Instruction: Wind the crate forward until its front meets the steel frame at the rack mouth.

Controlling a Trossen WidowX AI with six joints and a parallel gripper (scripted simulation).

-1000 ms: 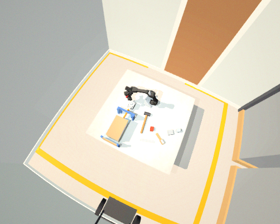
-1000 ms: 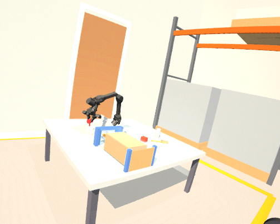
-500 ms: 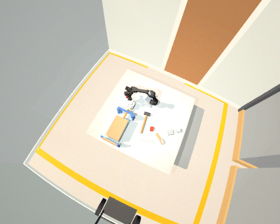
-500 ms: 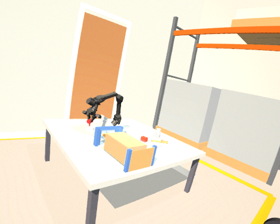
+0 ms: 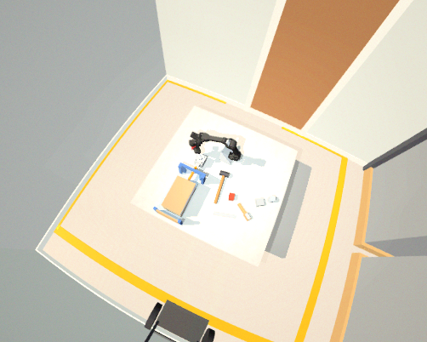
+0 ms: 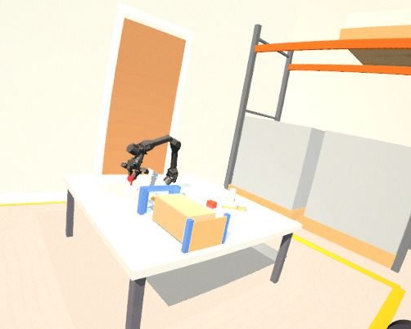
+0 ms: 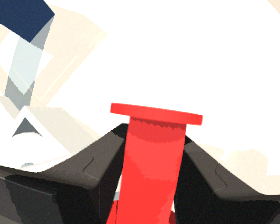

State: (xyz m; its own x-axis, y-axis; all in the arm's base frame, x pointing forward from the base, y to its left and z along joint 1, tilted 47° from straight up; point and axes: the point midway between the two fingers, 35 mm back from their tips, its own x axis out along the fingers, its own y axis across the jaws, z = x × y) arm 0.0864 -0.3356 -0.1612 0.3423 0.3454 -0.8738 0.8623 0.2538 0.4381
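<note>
My gripper [image 7: 150,134] is shut on the red spool-shaped knob of the winch handle [image 7: 149,176]; a dark finger presses on each side of it. In the overhead view the gripper [image 5: 194,148] is at the far left of the bench, just behind the small grey winch [image 5: 202,161]. It also shows in the side view [image 6: 131,177] with the red knob [image 6: 130,178] under it. The tan crate [image 5: 179,196] lies flat between the blue frame [image 5: 192,170] by the winch and the blue posts [image 5: 168,214] at the other end. An orange strap [image 5: 191,173] runs from the crate towards the winch.
A hammer [image 5: 220,185] lies right of the crate. Further right lie a red block [image 5: 231,196], a scraper [image 5: 244,211], a white bar [image 5: 224,213] and two small grey blocks [image 5: 260,202]. The arm's base [image 5: 236,154] stands at the back of the bench.
</note>
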